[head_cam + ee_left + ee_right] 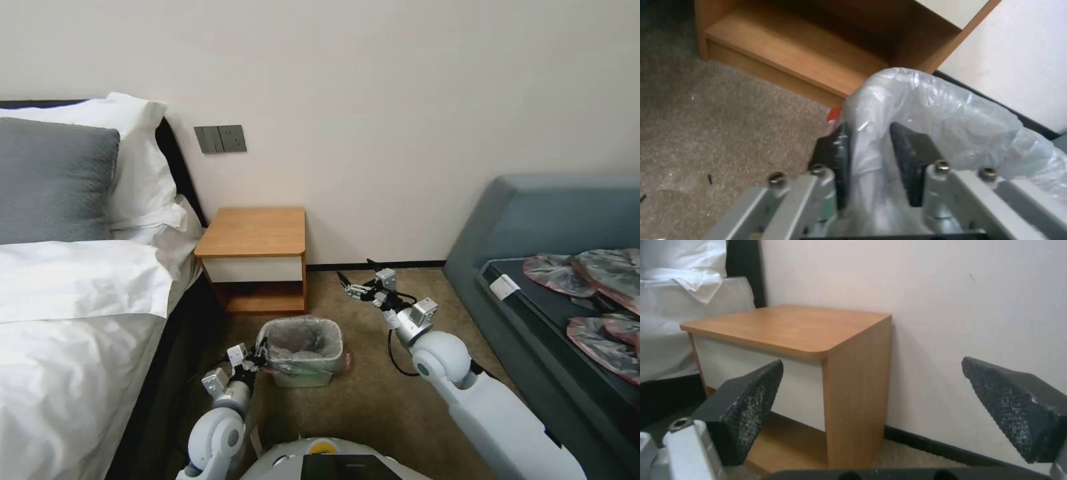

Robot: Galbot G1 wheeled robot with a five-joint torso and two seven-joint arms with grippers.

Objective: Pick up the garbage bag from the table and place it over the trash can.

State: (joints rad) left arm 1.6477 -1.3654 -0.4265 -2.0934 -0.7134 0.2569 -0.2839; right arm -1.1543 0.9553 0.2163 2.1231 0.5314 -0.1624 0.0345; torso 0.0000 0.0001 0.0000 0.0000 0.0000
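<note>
Garbage bag (303, 340): lining the trash can (303, 377) on the carpet before the table (253, 231); bin body mostly hidden.
Left gripper (259, 360): fingers (907, 160) straddle the bag's rim, nearly pinching.
Right gripper (357, 277): fingers (751, 400) spread wide, empty, tips fully in view.

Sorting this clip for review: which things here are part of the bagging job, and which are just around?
Job:
garbage bag, lining the bin
trash can on the carpet
table, top bare
left claw, straddling the bag's edge at the rim
right claw, open, in the air beside the table

Lying about:
bed
pillows
sofa
spare bags on the sofa
</note>
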